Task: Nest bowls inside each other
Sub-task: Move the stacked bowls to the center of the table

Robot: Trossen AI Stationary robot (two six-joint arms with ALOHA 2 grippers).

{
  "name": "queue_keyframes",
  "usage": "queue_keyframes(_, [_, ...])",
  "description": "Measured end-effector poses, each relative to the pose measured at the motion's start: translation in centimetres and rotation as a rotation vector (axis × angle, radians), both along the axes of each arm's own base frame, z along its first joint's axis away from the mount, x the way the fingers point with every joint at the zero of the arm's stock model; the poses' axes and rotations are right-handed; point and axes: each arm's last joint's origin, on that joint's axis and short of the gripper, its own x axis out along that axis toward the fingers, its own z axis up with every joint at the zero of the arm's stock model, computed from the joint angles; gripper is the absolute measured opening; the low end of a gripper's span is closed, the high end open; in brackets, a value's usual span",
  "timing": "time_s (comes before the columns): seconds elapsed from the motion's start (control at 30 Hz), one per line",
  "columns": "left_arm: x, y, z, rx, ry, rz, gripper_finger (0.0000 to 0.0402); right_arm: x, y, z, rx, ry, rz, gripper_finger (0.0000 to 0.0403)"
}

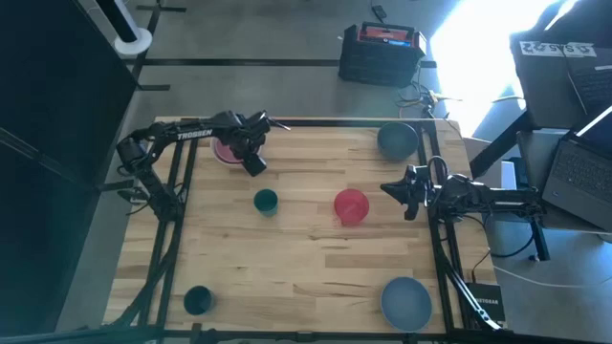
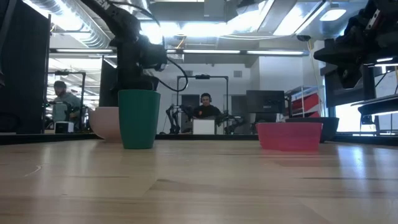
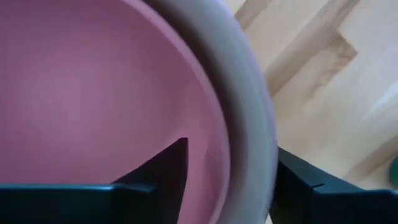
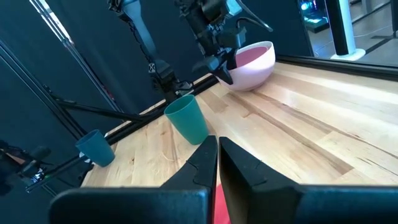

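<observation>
A pale bowl [image 1: 226,150], pink inside and whitish outside, stands on its base at the table's far left. My left gripper [image 1: 251,156] points down at its rim, one finger [image 3: 165,171] inside and one [image 3: 301,183] outside. A small dark teal cup [image 1: 266,202] and a red bowl [image 1: 351,205] stand mid-table. Grey-blue bowls stand at the far right [image 1: 397,140] and near right [image 1: 406,301]. A second teal cup [image 1: 197,300] is near left. My right gripper [image 1: 390,188] waits shut at the right, level, above the table. My left gripper comes at the pale bowl from above, pointing down, astride the rim [image 3: 252,143] on the side toward the table's middle. One finger is inside the hollow, one outside. A gap shows beside the inner finger, so I cannot tell whether the fingers touch the wall. The bowl stands on the table.
The wooden table [image 1: 306,258] has a dark frame rail along its edges. Beyond the far edge a black crate [image 1: 380,53] sits on the floor, and a laptop [image 1: 583,172] is off the right side. People sit in the room behind.
</observation>
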Motion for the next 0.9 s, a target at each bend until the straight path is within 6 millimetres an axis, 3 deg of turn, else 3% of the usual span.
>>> queue_keyframes(0.17, [-0.2,0.0,-0.7,0.031,0.004,-0.027,0.0023,0.0,0.0,0.0,0.007,-0.002,-0.003,0.0001])
queue_keyframes(0.57, [1.8,-1.6,0.5,0.034,-0.037,-0.166,0.0019,0.0,-0.1,0.0,0.009,-0.002,-0.023,0.0001])
queue_keyframes(0.73, [4.5,-2.9,1.5,0.014,-0.027,-0.239,0.0017,0.0,-0.1,0.0,0.02,-0.002,-0.024,0.0001])
queue_keyframes(0.9, [8.6,-3.7,1.9,0.028,-0.023,-0.338,0.0017,0.0,-0.1,0.0,0.02,0.001,-0.025,0.0001])
